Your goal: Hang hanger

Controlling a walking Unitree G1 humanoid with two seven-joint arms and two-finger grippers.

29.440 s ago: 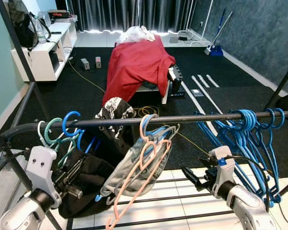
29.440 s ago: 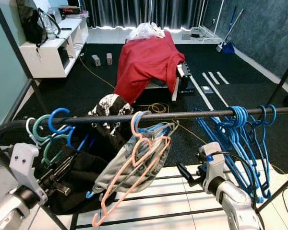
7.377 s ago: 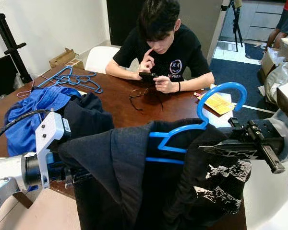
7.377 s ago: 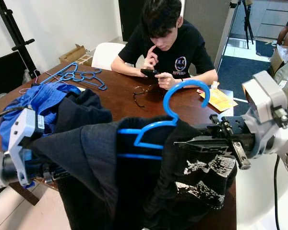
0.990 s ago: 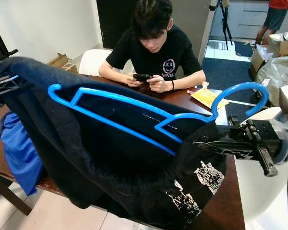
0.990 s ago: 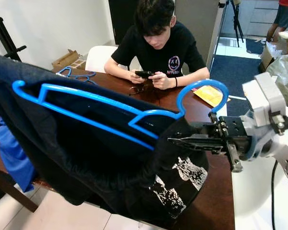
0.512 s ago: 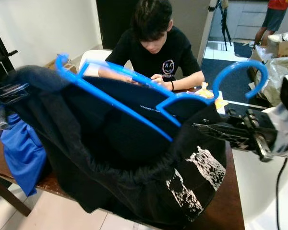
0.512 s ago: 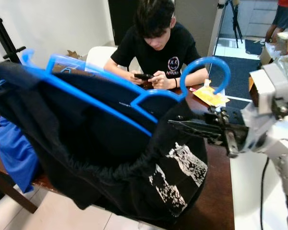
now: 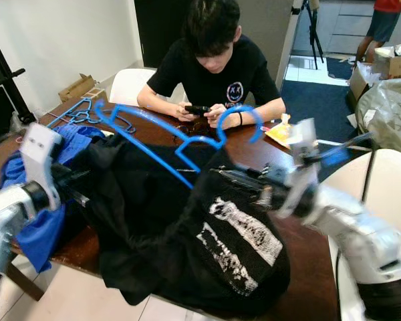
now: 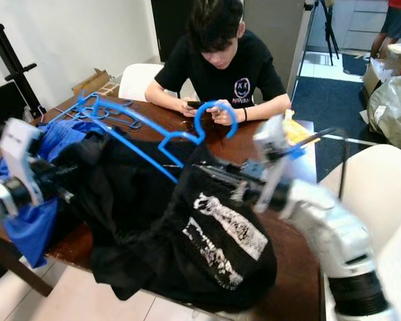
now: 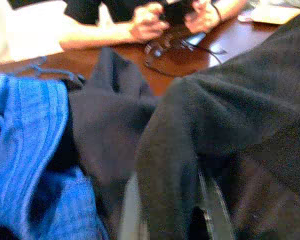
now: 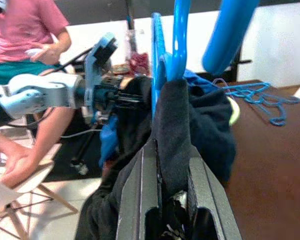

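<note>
**Black garment on blue hanger, held over the tabletop**

Currently the right gripper (image 12: 165, 200) has its two fingers (image 12: 140, 200) closed on a fold of the black garment (image 9: 207, 247) just below the neck of the blue hanger (image 9: 180, 144). In the right wrist view the cloth sits pinched between both fingers, with the hanger's bars and hook rising directly above them.

The hanger is tilted: hook (image 10: 217, 114) toward the far right, long bar running up toward the left. The garment drapes from it over the near edge of the brown tabletop (image 9: 307, 254), white print (image 9: 244, 234) facing up.

The left gripper (image 9: 73, 187) is at the garment's left side, its fingers pointing into the dark cloth. In the left wrist view the fingers show on either side of a fold of the black cloth; cannot tell whether they grip anything.

A blue cloth (image 9: 40, 227) lies on the tabletop's left side, touching the garment. A heap of spare blue hangers (image 10: 97, 110) lies on the far left of the tabletop. A person in a black T-shirt (image 9: 217, 63) sits at the far side, both hands on a phone (image 9: 199, 109). A white chair (image 10: 371, 194) stands to the right.
</note>
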